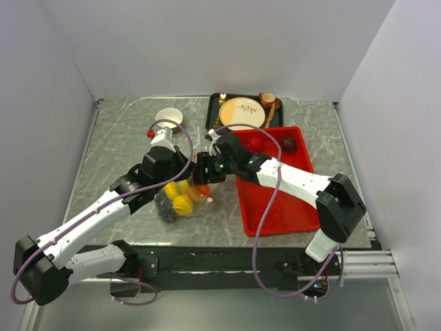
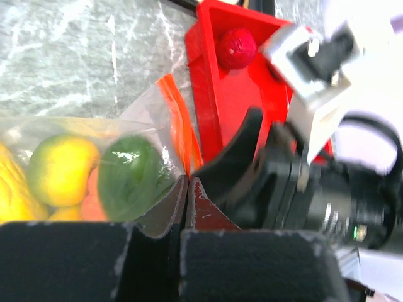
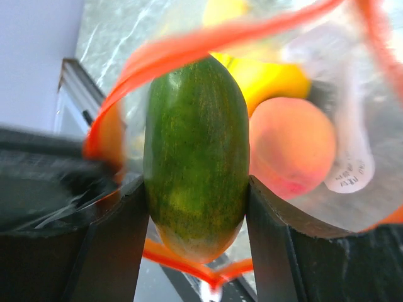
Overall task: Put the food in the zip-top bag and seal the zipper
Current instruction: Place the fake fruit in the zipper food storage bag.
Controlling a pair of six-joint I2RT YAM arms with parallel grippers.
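The clear zip-top bag (image 1: 180, 201) lies mid-table with a lemon (image 2: 63, 170), a peach (image 3: 293, 148), yellow pieces and a dark grape bunch (image 1: 164, 207) inside. My left gripper (image 2: 187, 182) is shut on the bag's mouth edge by the orange-red zipper (image 2: 173, 104). My right gripper (image 3: 196, 207) is shut on the orange-green mango (image 3: 195, 157), held in the open mouth, with the zipper strip (image 3: 189, 44) looping around it. In the top view the two grippers (image 1: 185, 167) (image 1: 202, 172) meet at the bag's mouth. A red apple (image 2: 237, 47) and a dark plum (image 1: 289, 144) lie in the red tray.
The red tray (image 1: 275, 200) lies right of the bag, its rim close to both grippers. Behind it a black tray holds a cream plate (image 1: 241, 110) with cutlery and a cup. A white bowl (image 1: 169, 117) stands at the back left.
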